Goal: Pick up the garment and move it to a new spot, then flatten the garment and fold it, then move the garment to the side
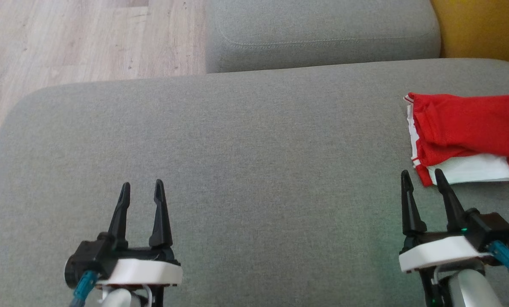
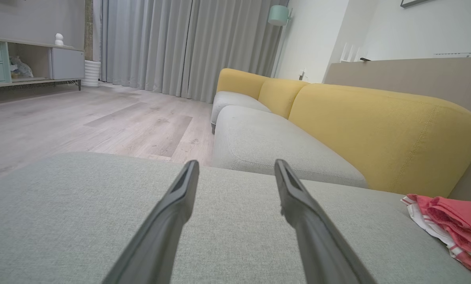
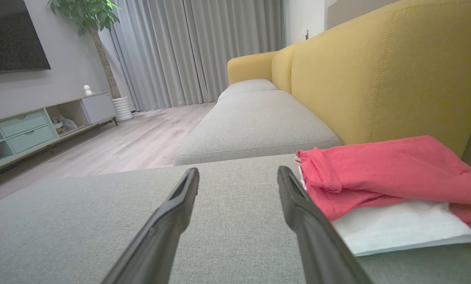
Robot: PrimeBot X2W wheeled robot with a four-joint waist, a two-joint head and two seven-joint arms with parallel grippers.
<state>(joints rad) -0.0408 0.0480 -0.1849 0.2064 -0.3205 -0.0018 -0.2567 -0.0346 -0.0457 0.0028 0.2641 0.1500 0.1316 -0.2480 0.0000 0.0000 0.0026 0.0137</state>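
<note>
The red-and-white garment (image 1: pixel 467 128) lies folded at 3 o'clock on the grey sofa seat (image 1: pixel 254 149), just at 1 o'clock from the right hand (image 1: pixel 423 177). The right hand and the left hand (image 1: pixel 142 189) both stand wide and empty. The cloth looks light, soft and floppy, so I would pinch its near edge through all layers.

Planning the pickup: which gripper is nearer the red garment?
The right gripper: it is open, right beside the garment's near corner. The left gripper, also open, is far off over the grey cushion.
</note>
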